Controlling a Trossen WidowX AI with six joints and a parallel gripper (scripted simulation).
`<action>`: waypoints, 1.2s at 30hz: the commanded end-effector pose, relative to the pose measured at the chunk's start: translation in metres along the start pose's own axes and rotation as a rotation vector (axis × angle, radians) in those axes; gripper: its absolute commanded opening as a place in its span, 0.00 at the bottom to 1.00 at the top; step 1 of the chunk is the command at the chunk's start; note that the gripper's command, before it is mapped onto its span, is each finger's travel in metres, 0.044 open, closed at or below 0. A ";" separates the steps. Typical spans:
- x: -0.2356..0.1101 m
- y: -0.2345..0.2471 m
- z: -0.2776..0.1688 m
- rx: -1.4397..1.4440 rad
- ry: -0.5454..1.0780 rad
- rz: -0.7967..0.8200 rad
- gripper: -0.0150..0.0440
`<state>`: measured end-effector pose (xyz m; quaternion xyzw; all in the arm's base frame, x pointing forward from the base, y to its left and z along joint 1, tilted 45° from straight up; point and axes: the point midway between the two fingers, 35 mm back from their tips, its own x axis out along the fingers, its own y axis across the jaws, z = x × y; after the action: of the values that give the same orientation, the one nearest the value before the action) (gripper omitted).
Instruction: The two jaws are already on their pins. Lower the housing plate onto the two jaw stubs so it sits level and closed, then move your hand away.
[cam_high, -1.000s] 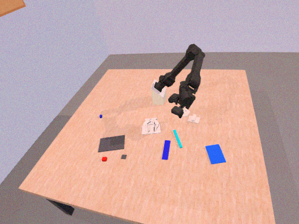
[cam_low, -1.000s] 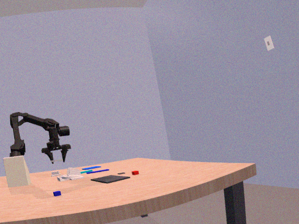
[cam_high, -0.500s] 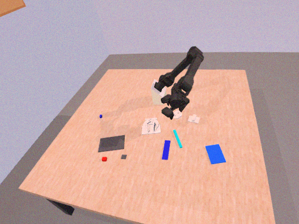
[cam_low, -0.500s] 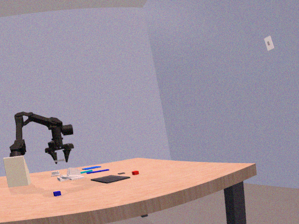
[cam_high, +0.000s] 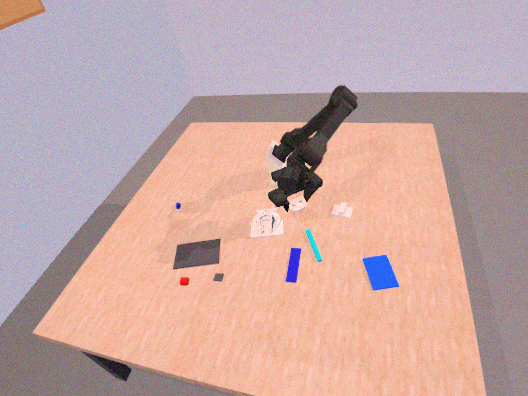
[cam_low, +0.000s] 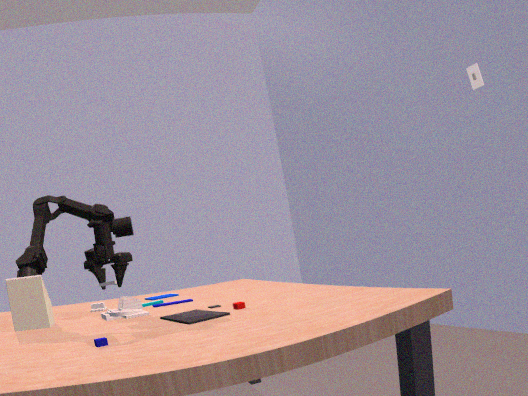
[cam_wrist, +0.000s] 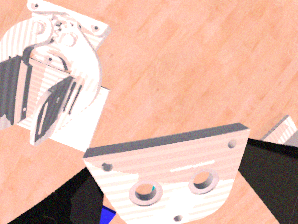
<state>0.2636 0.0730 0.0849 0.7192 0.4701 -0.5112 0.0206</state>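
The white housing plate (cam_high: 297, 203) (cam_low: 108, 284) (cam_wrist: 167, 172) has two large round holes and smaller corner holes. My gripper (cam_high: 298, 200) (cam_low: 111, 286) (cam_wrist: 165, 155) is shut on its two side edges and holds it above the table, looking about level. The white base with the two jaws (cam_high: 266, 230) (cam_low: 131, 315) (cam_wrist: 97, 117) lies on the table, below the plate and off to one side, at upper left in the wrist view. The jaws (cam_wrist: 86, 62) carry upright pads. The plate is not over the jaws or touching them. The jaw stubs are hard to make out.
A small white stand (cam_high: 342, 210) (cam_low: 98, 306) (cam_wrist: 282, 131) is on the assembly's other side from the dark pad (cam_high: 197, 254) (cam_low: 195, 316). A blue strip (cam_high: 293, 265), a cyan strip (cam_high: 314, 245), a blue sheet (cam_high: 381, 272), a red block (cam_high: 184, 281) and a cream block (cam_low: 30, 302) also lie around.
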 end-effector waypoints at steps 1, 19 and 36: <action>0.001 0.010 0.008 0.054 -0.004 0.001 0.85; 0.003 0.052 0.051 0.292 0.004 -0.020 0.85; 0.006 0.081 0.100 0.524 0.031 -0.059 0.85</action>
<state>0.2522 -0.0128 0.0030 0.6980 0.3537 -0.5986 -0.1717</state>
